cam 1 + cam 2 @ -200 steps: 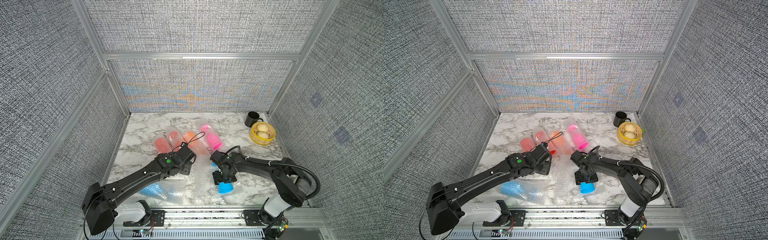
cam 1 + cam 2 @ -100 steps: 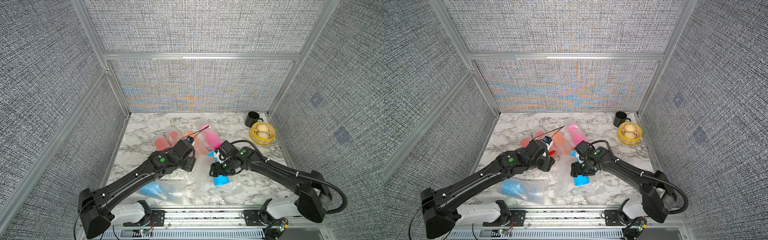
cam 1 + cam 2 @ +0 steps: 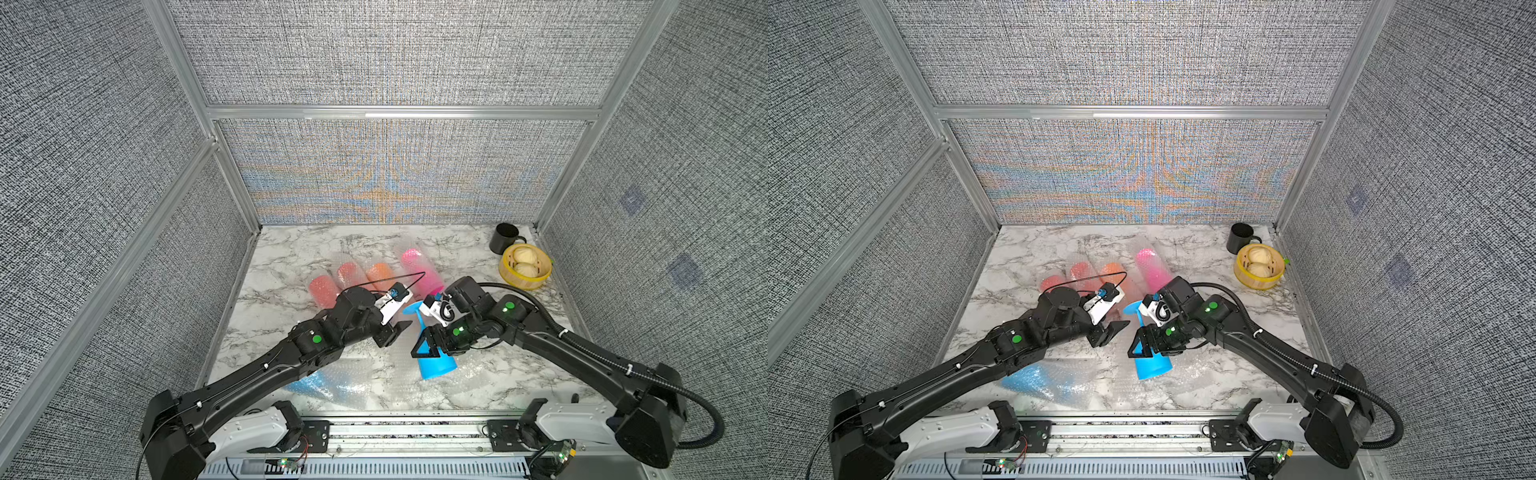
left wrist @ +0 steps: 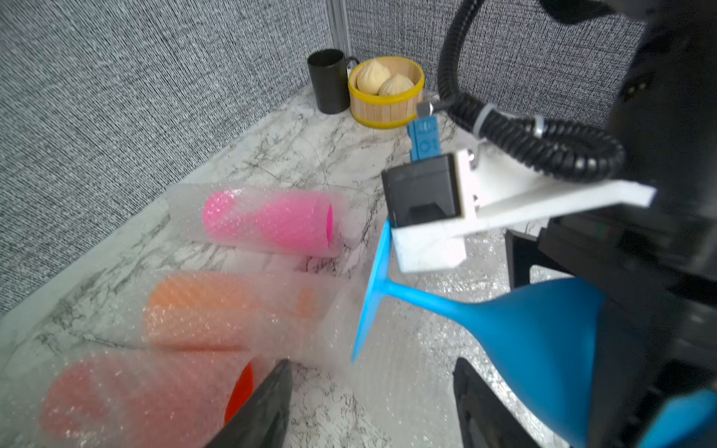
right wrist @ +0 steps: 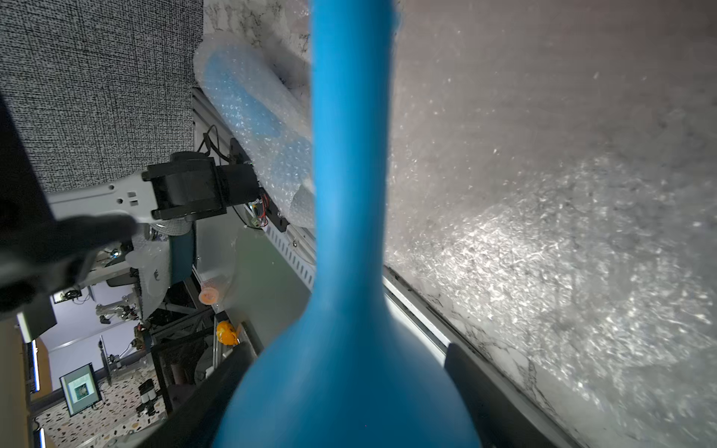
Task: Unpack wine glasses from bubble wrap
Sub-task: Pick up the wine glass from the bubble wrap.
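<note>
In both top views, bubble wrap (image 3: 473, 370) litters the grey-walled marbled tabletop (image 3: 291, 257).

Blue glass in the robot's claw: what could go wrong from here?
The right gripper holds the blue glass tilted, by its smooth round bowl, so it might slip out. Its foot sticks out close to the open left gripper; a bump could knock it loose. Loose bubble wrap lies underneath, so setting the glass down there may leave it wobbly.

Bare blue goblet (image 5: 351, 232) in right end effector (image 5: 345, 351), bubble wrap (image 5: 562, 240) beneath
</note>
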Robot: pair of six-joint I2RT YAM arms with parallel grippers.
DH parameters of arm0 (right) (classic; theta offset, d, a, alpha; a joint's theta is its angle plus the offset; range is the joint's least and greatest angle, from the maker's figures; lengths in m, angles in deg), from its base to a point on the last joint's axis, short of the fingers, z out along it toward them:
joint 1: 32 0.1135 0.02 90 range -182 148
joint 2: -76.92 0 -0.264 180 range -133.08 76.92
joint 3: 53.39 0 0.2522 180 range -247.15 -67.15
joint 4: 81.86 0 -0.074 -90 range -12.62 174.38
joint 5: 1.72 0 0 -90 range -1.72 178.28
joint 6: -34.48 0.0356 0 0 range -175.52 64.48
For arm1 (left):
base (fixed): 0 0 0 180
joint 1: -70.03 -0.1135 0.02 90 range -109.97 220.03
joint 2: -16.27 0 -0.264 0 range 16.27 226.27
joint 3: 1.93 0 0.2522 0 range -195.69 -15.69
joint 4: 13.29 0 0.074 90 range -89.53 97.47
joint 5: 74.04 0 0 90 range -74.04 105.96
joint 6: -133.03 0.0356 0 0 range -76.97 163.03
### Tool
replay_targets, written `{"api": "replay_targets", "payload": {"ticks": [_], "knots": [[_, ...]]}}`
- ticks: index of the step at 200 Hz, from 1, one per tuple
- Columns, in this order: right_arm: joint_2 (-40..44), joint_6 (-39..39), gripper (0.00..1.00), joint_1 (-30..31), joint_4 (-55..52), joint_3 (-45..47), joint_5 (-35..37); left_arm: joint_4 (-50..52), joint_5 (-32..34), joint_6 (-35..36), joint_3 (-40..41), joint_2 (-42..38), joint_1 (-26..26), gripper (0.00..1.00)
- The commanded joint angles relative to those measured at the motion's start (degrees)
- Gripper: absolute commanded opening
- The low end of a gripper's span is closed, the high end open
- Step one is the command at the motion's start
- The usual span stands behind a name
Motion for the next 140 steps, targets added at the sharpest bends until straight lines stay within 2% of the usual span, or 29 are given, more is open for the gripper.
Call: {"api": "replay_targets", "payload": {"ticks": [1, 15, 28, 48, 76, 90, 99, 109, 140], "knots": [[0.8, 0.3, 0.38, 0.1, 1.6, 0.1, -3.6, -6.0, 4.5, 1.8, 0.2, 0.9, -0.1, 0.63], [1.2, 0.3, 0.38, 0.1, 1.9, 0.3, -4.3, -6.1, 4.1, 2.0, -0.3, 1.9, -0.1, 0.6], [1.5, 0.4, 0.38, 0.2, 2.0, 0.2, -4.3, -5.8, 1.1, 1.5, -1.1, 3.0, -0.1, 0.52], [1.4, 0.2, 0.38, 0.2, 1.8, -0.2, -4.1, -6.1, -2.9, -0.8, -1.3, 3.6, -0.1, 0.32], [1.5, 0.3, 0.38, -0.2, 1.5, -1.0, -2.9, -8.2, -3.8, -1.6, 0.2, 2.7, -0.2, 0.01], [1.6, 0.5, 0.4, -0.6, 1.4, -1.4, -2.3, -8.2, -3.8, -1.6, 0.6, 2.4, -0.3, 0.0], [1.9, 0.6, 0.47, -0.9, 1.2, -1.8, -2.0, -8.2, -3.6, -1.9, 0.7, 2.4, -0.5, 0.0], [2.2, 0.7, 0.64, -1.5, 0.4, -2.5, -0.7, -8.4, -3.1, -2.5, 1.1, 2.3, -0.7, 0.0], [4.9, 0.5, 0.9, -3.4, -1.7, -4.9, 4.2, -10.1, -2.4, -8.7, 2.4, 3.3, -3.0, 0.0]]}}
